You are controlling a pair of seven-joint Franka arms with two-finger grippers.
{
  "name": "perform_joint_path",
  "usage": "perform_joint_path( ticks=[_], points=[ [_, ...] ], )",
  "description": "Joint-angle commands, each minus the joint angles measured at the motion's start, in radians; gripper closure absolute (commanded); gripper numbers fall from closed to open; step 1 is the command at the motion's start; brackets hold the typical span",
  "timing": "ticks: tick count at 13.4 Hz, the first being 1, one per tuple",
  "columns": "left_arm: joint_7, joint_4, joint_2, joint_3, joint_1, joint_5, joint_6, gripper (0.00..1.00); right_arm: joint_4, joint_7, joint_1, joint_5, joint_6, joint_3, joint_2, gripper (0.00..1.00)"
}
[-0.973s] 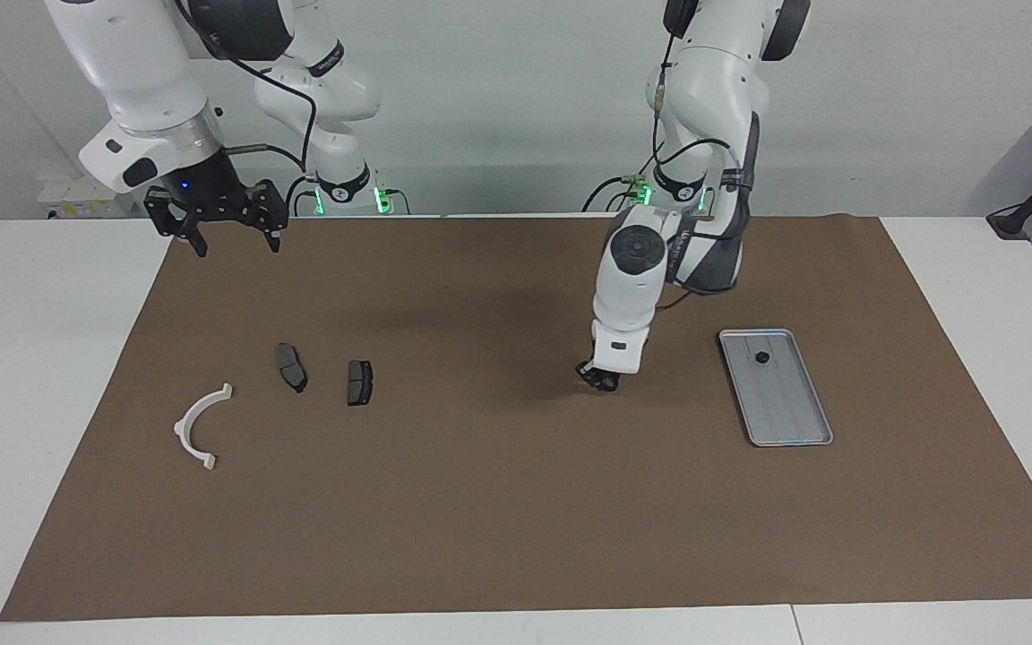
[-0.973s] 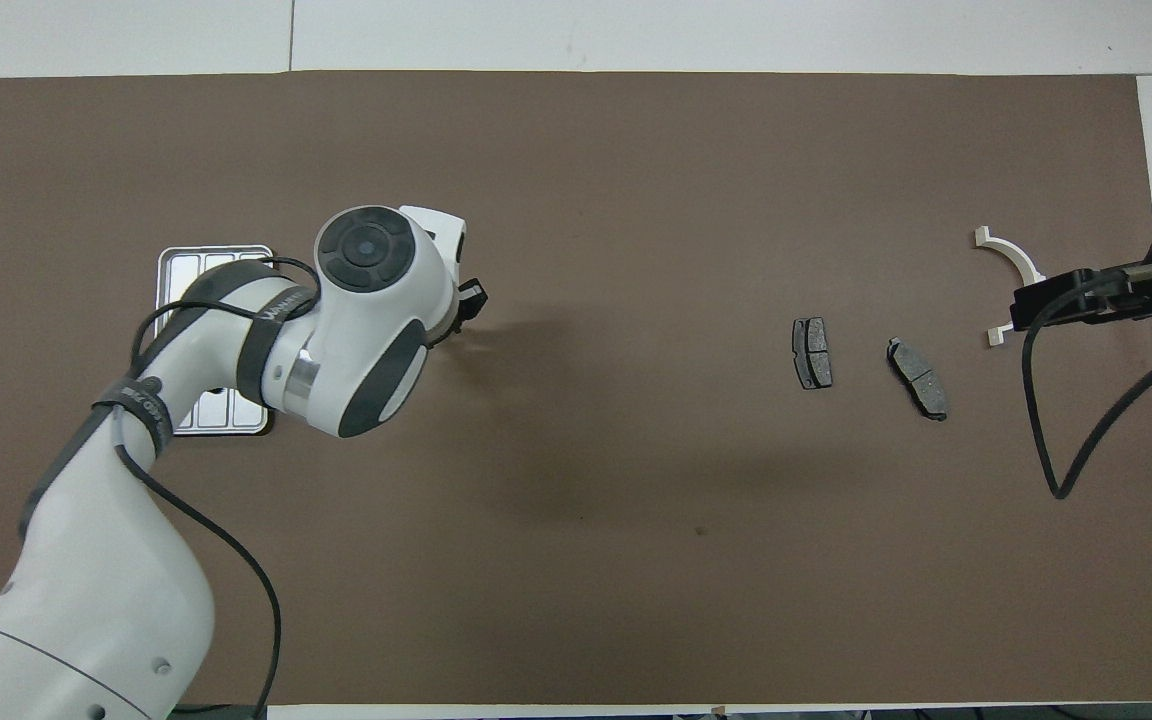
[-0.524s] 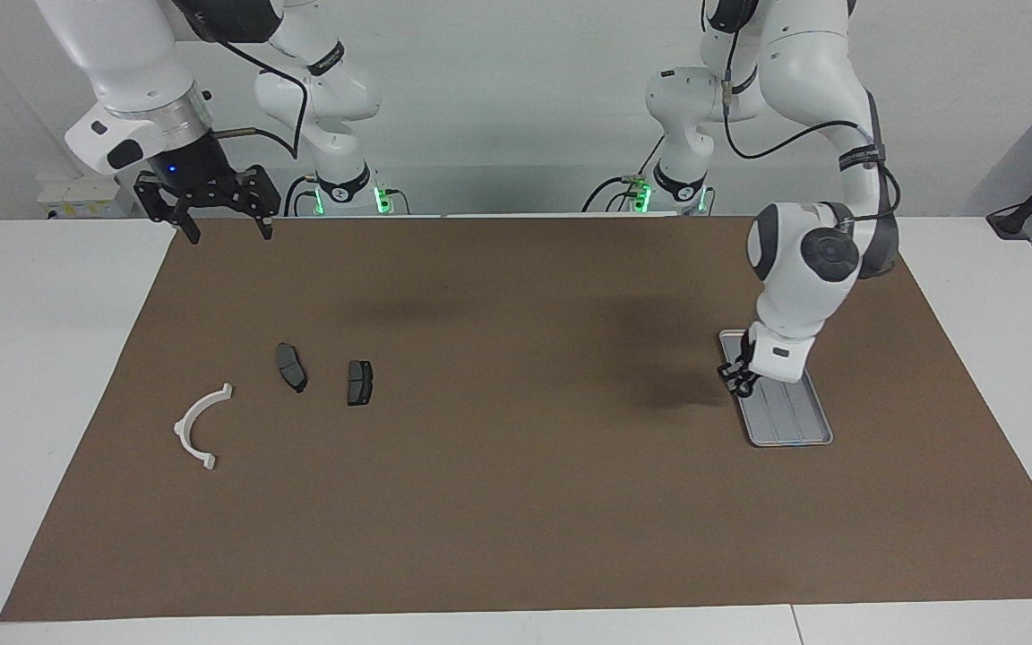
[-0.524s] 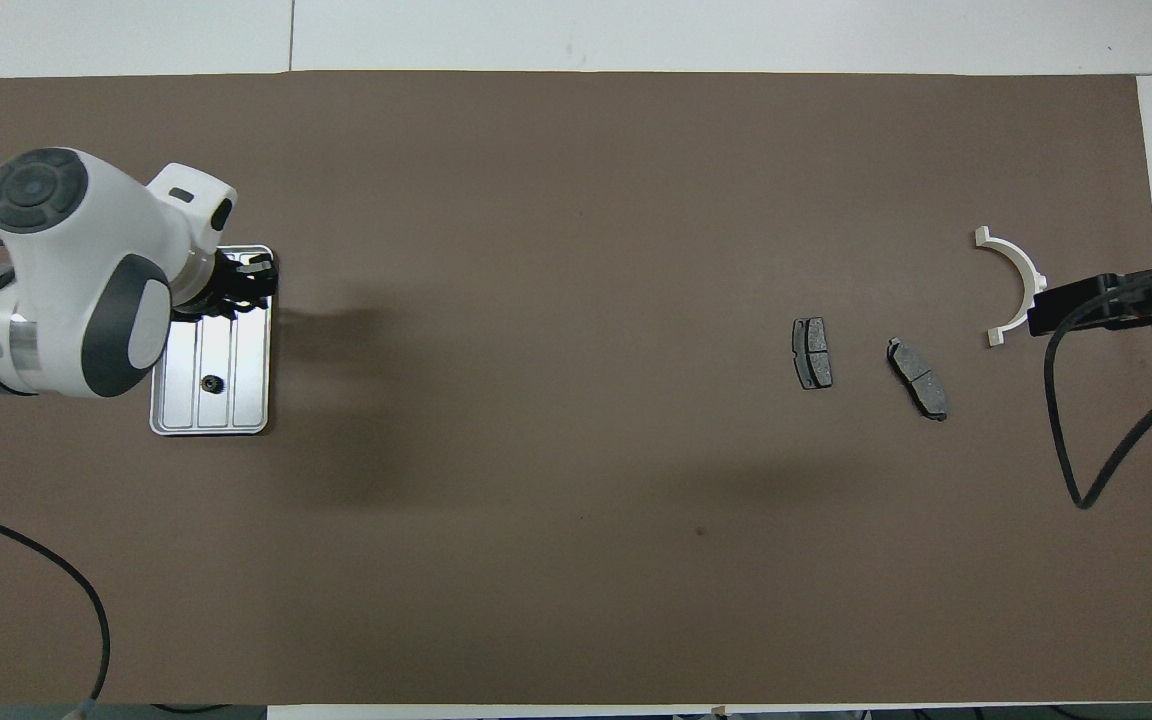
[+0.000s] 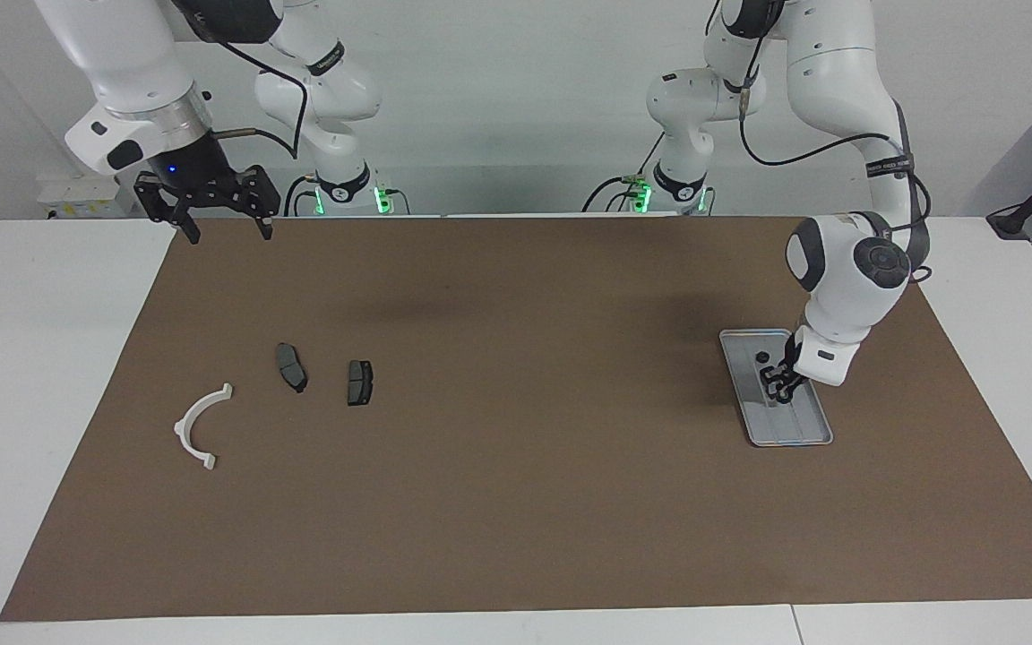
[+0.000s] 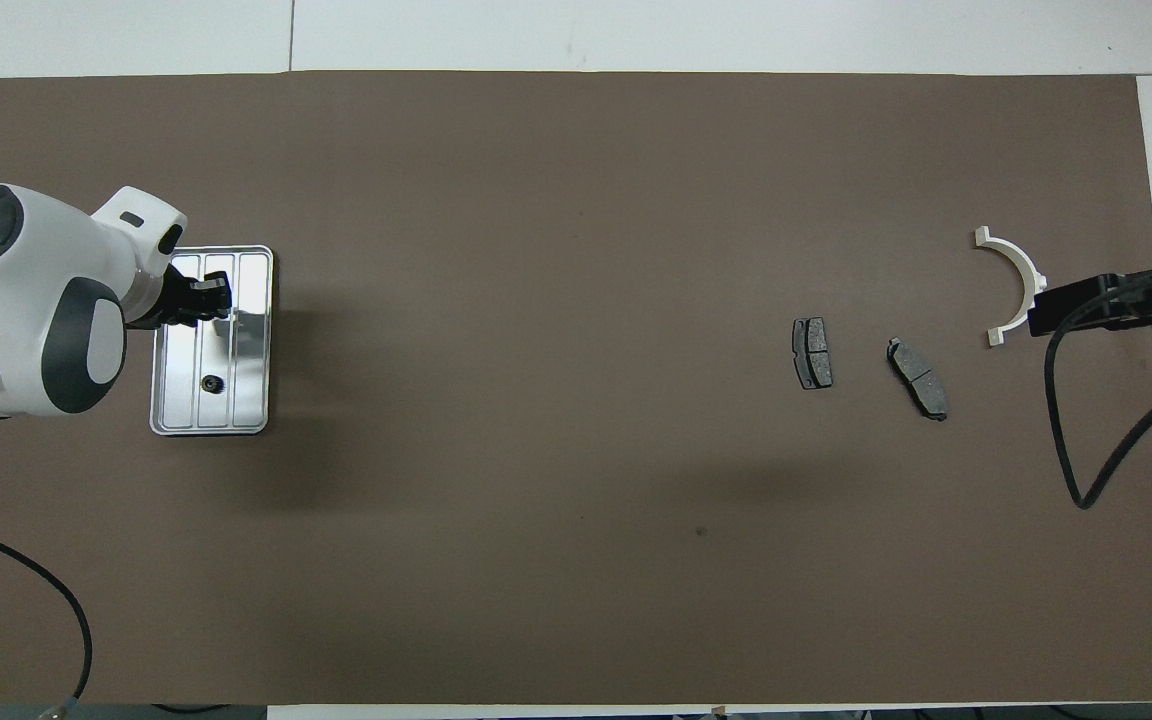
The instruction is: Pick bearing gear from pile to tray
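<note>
Right gripper (image 5: pixel 230 235) is hanging in the air over the mat's edge by the robots, well apart from the tray, at the right arm's end of the table. Its fingers are spread wide and holding nothing; this arm is waiting.

White curved bracket (image 5: pixel 183 428) is lying on the mat, the part farthest from the tray. Two dark brake pads (image 5: pixel 291 367) (image 5: pixel 359 382) are lying side by side, between the bracket and the tray but much closer to the bracket. None of these are being touched.

Tray (image 5: pixel 794 421) is sitting flat on the mat toward the left arm's end. One small black gear (image 5: pixel 761 357) is lying on its ribbed floor, at the end nearer to the robots.

Left gripper (image 5: pixel 780 390) is pointing down over the middle of the tray, close above the floor and just beside the gear. It is gripping something, but what, I cannot tell. No other gear is showing on the mat.

Handling, as a judgement: the gear is looking tiny, rigid and light, probably hard and smooth enough to slip or roll along a rib. Best hold is likely straight down from above, pinching across its outer rim with a narrow opening.
</note>
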State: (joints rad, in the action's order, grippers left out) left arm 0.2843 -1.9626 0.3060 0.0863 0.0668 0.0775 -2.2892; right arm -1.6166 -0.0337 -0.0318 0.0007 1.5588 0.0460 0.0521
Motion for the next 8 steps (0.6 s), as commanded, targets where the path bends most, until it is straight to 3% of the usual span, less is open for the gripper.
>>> perform_joint_path(
  ticks=[1, 6, 8],
  points=[
    [-0.02, -0.038, -0.005, 0.01, 0.018, 0.002, -0.058, 0.97, 0.0, -0.02, 0.001, 0.007, -0.008, -0.006, -0.005, 0.0],
    [-0.02, -0.076, -0.007, 0.01, 0.018, 0.002, -0.098, 0.93, 0.0, -0.022, 0.001, 0.007, -0.014, -0.006, 0.003, 0.0],
    [-0.02, -0.082, -0.008, 0.01, 0.018, 0.002, -0.107, 0.87, -0.006, -0.022, 0.001, 0.007, -0.014, -0.006, 0.006, 0.0]
  ],
)
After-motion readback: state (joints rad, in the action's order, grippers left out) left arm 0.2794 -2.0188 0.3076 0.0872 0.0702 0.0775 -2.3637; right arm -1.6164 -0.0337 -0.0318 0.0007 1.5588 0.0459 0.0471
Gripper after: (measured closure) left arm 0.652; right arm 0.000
